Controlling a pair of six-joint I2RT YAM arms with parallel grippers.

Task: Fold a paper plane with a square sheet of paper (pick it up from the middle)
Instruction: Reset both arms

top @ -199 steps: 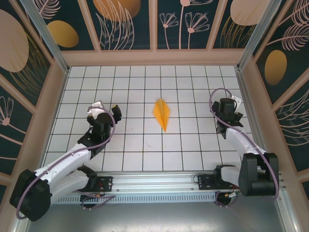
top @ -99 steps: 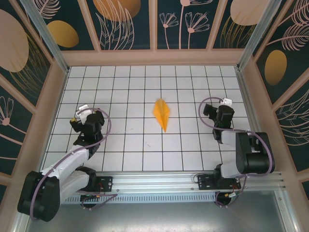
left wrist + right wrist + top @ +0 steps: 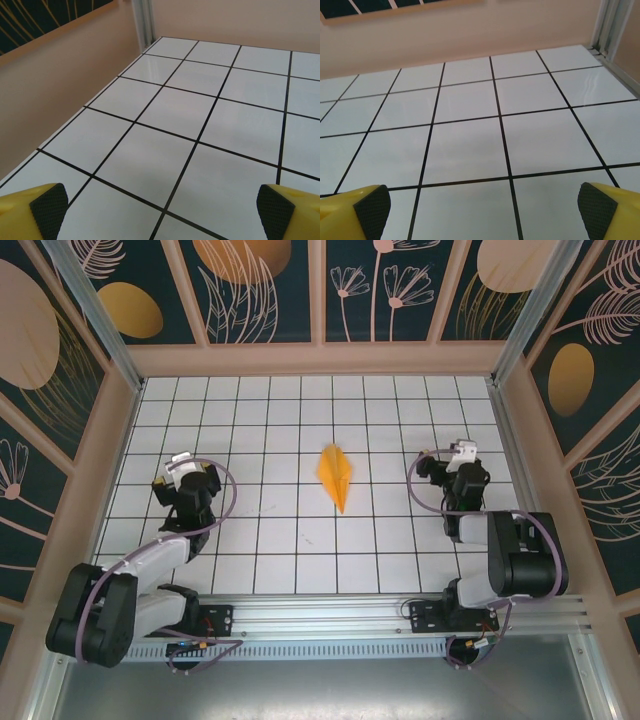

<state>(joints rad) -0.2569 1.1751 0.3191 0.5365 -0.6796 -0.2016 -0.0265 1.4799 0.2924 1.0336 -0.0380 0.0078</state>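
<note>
Orange-yellow paper plane (image 3: 337,476) is lying mid-counter (image 3: 300,560), its long axis running front to back, nose pointing toward the bases. Left gripper (image 3: 179,469) and right gripper (image 3: 462,456) are hanging wide open, empty, flanking it well apart, the right seeming slightly nearer.

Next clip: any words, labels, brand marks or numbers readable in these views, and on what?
No text can be read.
paper plane: plain orange-yellow, unmarked.
tiled table: black grid lines only.
wall panels: leaf and flower patterns, no lettering.
arm base mounts: too small to tell.
</note>
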